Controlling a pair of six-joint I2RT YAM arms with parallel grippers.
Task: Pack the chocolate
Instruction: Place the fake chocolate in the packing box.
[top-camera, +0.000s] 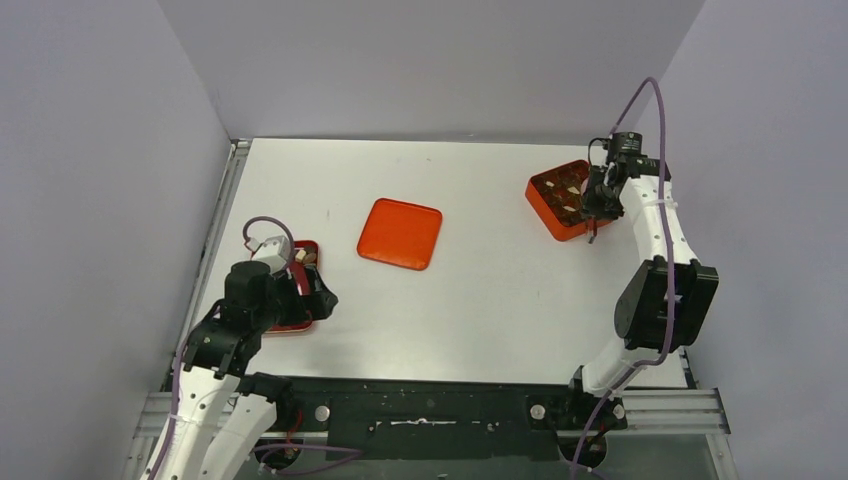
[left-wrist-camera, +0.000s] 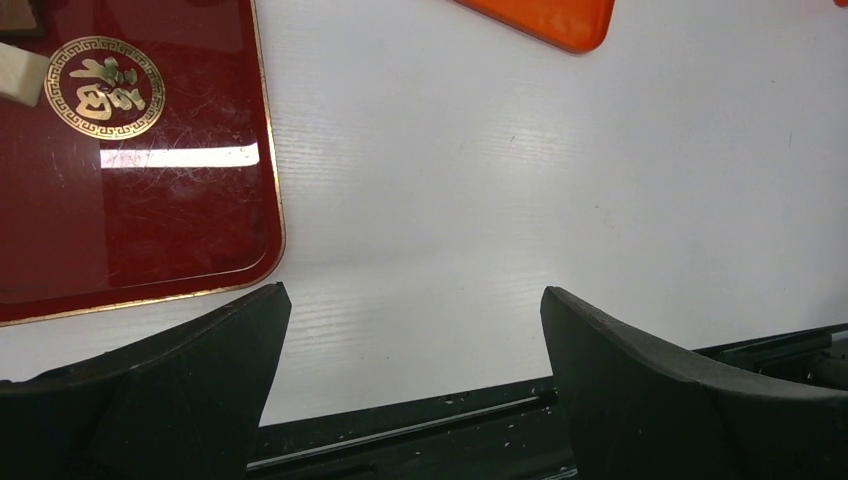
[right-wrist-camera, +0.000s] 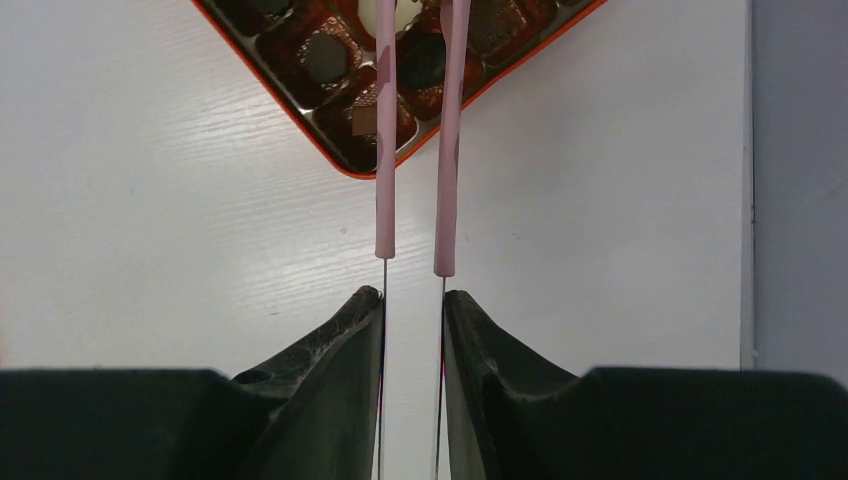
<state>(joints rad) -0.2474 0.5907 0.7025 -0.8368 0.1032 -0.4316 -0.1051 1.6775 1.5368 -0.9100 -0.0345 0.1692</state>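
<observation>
Small chocolate pieces, dark (right-wrist-camera: 326, 60) and pale, sit in the compartments of an orange box (top-camera: 547, 205) at the back right. My right gripper (right-wrist-camera: 413, 295) is shut on pink tongs (right-wrist-camera: 446, 150), whose arms reach over the box (right-wrist-camera: 300, 95); their tips run past the frame's top. A cream chocolate chunk (left-wrist-camera: 20, 72) lies on the dark red tray (left-wrist-camera: 150, 210) at the left, where pale pieces (top-camera: 305, 257) also show from above. My left gripper (left-wrist-camera: 415, 300) hangs open over bare table beside the tray's near right corner, with nothing between its fingers.
A flat orange square lid (top-camera: 400, 233) lies mid-table; its corner (left-wrist-camera: 545, 20) shows in the left wrist view. The table's black front rail (left-wrist-camera: 400, 435) runs just below the left fingers. Grey walls close in on the left, back and right.
</observation>
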